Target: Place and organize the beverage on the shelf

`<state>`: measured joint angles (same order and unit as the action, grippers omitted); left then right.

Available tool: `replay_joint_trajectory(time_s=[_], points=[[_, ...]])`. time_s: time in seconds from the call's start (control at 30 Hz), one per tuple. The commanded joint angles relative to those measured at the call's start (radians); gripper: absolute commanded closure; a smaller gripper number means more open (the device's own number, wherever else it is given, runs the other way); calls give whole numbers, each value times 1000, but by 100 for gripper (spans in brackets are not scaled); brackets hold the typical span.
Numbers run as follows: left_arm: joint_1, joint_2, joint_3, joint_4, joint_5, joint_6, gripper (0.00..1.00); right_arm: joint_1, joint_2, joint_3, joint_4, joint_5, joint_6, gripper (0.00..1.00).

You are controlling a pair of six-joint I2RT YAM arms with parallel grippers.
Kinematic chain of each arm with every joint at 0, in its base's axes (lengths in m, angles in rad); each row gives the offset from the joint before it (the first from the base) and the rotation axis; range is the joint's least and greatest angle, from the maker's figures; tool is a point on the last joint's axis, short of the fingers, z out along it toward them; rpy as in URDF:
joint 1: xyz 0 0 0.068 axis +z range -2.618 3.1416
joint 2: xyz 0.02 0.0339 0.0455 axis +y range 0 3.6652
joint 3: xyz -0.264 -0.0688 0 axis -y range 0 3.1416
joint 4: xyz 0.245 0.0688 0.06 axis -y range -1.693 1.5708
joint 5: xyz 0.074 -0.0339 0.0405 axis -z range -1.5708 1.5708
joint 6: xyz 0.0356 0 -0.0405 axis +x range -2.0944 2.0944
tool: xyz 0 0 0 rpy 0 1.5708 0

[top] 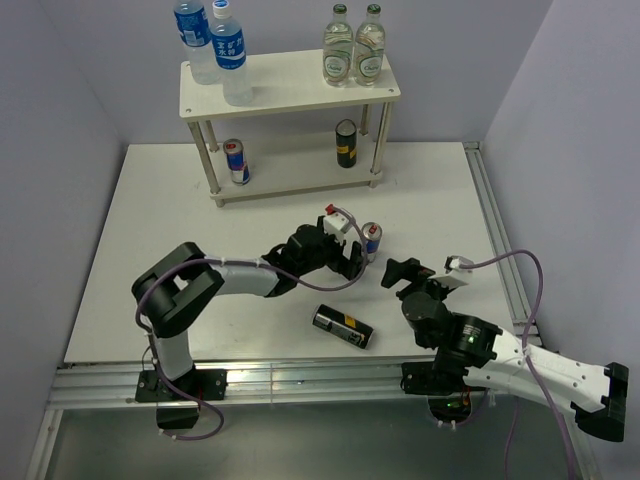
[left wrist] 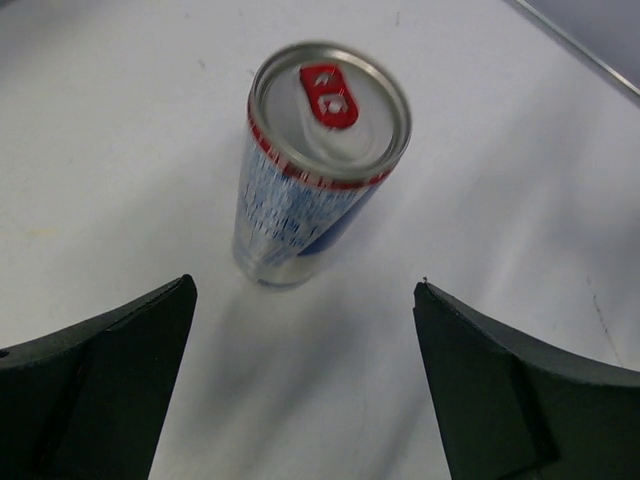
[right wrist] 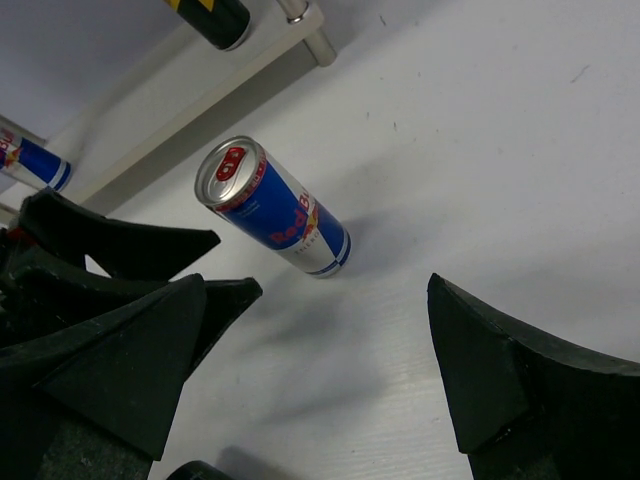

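Observation:
The cream-white shelf (top: 290, 90) stands at the back. Its top board holds two blue-label water bottles (top: 222, 50). Its lower board holds a blue-and-silver can (top: 236, 160) and a dark yellow-banded can (top: 346, 143). A second blue-and-silver can (top: 371, 241) stands upright on the table; it also shows in the left wrist view (left wrist: 315, 165) and the right wrist view (right wrist: 275, 210). A second dark can (top: 343, 326) lies on its side nearer the front. My left gripper (top: 356, 258) (left wrist: 305, 300) is open and empty, just left of the standing can. My right gripper (top: 398, 272) (right wrist: 318, 290) is open and empty, just right of it.
Two clear green-capped bottles (top: 354, 45) stand on the right of the shelf's top board. A metal rail (top: 495, 230) runs along the table's right edge. The left gripper's fingers (right wrist: 130, 245) show in the right wrist view, close to the right gripper's left finger.

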<state>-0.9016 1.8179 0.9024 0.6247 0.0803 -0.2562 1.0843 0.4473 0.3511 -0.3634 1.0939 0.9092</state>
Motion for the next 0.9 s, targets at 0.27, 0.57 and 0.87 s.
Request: replay_joint_trajectory(time_s=[0.27,0.57,0.87], points=[[-30,150,185,110,-57,34,3,11,51,9,24,43,5,1],[-30,282,323,102,-111,18,40,11,68,6,41,35,-9,1],[-28,86,260,28,-425,56,100,9,87,12,43,32,-15,0]])
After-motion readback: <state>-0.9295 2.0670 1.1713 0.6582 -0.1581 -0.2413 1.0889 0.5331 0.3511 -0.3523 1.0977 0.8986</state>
